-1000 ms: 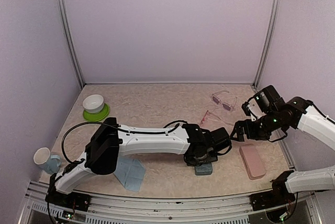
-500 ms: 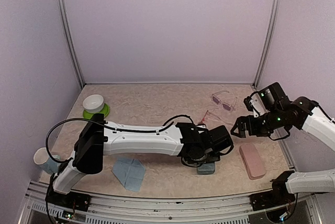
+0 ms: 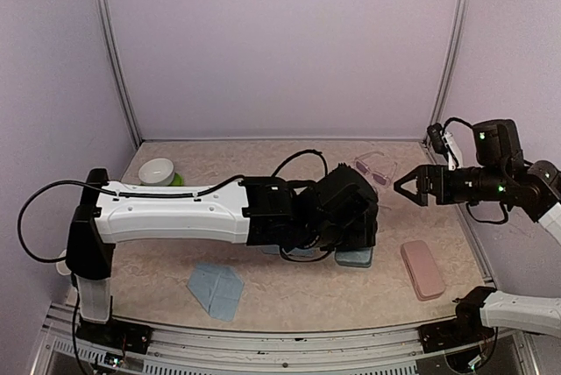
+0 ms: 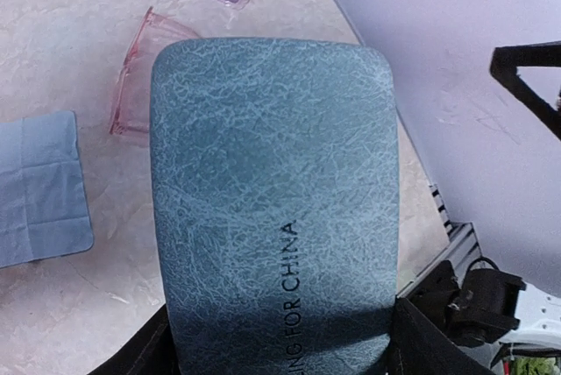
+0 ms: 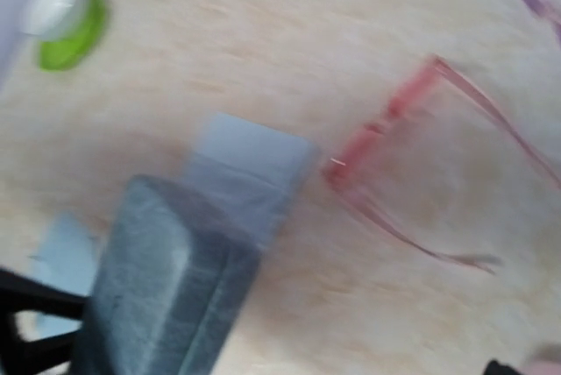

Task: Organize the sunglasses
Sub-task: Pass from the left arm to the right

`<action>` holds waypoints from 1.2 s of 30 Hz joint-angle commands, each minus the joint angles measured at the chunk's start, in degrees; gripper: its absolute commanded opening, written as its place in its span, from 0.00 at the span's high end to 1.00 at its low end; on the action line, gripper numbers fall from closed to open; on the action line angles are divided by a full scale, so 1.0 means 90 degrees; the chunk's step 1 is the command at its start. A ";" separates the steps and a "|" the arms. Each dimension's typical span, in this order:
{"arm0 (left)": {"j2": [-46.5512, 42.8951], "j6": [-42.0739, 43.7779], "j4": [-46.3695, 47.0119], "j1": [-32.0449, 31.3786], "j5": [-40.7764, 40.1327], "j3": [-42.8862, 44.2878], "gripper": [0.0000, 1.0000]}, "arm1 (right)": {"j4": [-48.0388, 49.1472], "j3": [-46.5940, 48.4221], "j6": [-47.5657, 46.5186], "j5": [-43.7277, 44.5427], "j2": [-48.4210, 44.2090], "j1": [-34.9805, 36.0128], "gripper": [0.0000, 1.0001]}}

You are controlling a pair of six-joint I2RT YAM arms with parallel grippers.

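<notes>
Between left fingers, blue-grey case

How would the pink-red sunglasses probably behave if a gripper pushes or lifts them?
The pink-red sunglasses look thin and translucent, so probably light and easily bent. Their long arms lie unfolded, so a push on one would likely swing or fold them.

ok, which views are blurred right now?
Right wrist: motion-smeared throughout, the red sunglasses and bowl streaked. Left wrist: sharp, print on the case readable, its near end shadowed. Top: sharp, evenly lit.
</notes>
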 commanded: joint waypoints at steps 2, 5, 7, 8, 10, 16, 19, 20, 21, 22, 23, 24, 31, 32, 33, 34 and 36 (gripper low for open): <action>-0.1005 0.0745 0.1262 0.0001 0.0426 -0.0558 0.59 | 0.0648 0.0281 0.0069 -0.1470 -0.0265 -0.0048 0.00; -0.1415 0.0795 0.1632 0.0106 0.0655 -0.0973 0.59 | 0.1068 0.0281 0.0318 -0.2115 -0.0290 -0.0048 0.00; -0.1703 0.0881 0.1841 0.0159 0.0865 -0.1190 0.59 | 0.1390 0.0253 0.0454 -0.2551 -0.0296 -0.0048 0.00; -0.1799 0.0949 0.1936 0.0180 0.0969 -0.1279 0.59 | 0.1572 0.0218 0.0529 -0.2736 -0.0305 -0.0048 0.00; -0.1985 0.1040 0.1973 0.0200 0.1039 -0.1369 0.59 | 0.1923 0.0126 0.0747 -0.2979 -0.0317 -0.0048 0.00; -0.2566 0.1053 0.2178 0.0414 0.1259 -0.1852 0.59 | 0.2105 0.0201 0.1096 -0.3061 -0.0083 -0.0048 0.00; -0.2785 0.1138 0.2564 0.0543 0.1564 -0.2153 0.59 | 0.2090 0.0273 0.1134 -0.3089 0.0004 -0.0048 0.00; -0.2836 0.1161 0.2688 0.0584 0.1651 -0.2244 0.59 | 0.2167 0.0221 0.1187 -0.3185 0.0029 -0.0048 0.00; -0.2882 0.1194 0.2800 0.0626 0.1735 -0.2316 0.60 | 0.2332 0.0153 0.1257 -0.3316 0.0052 -0.0048 0.00; -0.2913 0.1205 0.2886 0.0665 0.1813 -0.2378 0.60 | 0.2438 0.0078 0.1322 -0.3444 0.0076 -0.0048 0.00; -0.2935 0.1213 0.2939 0.0712 0.1895 -0.2409 0.60 | 0.2636 -0.0003 0.1362 -0.3572 0.0101 -0.0048 0.00; -0.2950 0.1224 0.2992 0.0742 0.1969 -0.2424 0.60 | 0.2760 -0.0065 0.1370 -0.3693 0.0131 -0.0048 0.00; -0.3040 0.1180 0.3312 0.0999 0.2740 -0.2461 0.61 | 0.3747 -0.0500 0.1821 -0.4263 0.0217 -0.0048 0.00; -0.3040 0.1214 0.3335 0.1005 0.2817 -0.2448 0.61 | 0.3881 -0.0545 0.1932 -0.4298 0.0226 -0.0048 0.00; -0.3040 0.1259 0.3360 0.1001 0.2909 -0.2437 0.61 | 0.4002 -0.0593 0.2004 -0.4309 0.0218 -0.0048 0.00; -0.3040 0.1292 0.3367 0.1002 0.2977 -0.2436 0.62 | 0.4177 -0.0650 0.2104 -0.4351 0.0209 -0.0048 0.00; -0.3066 0.1356 0.3391 0.1000 0.3122 -0.2449 0.61 | 0.4480 -0.0761 0.2220 -0.4502 0.0228 -0.0048 0.00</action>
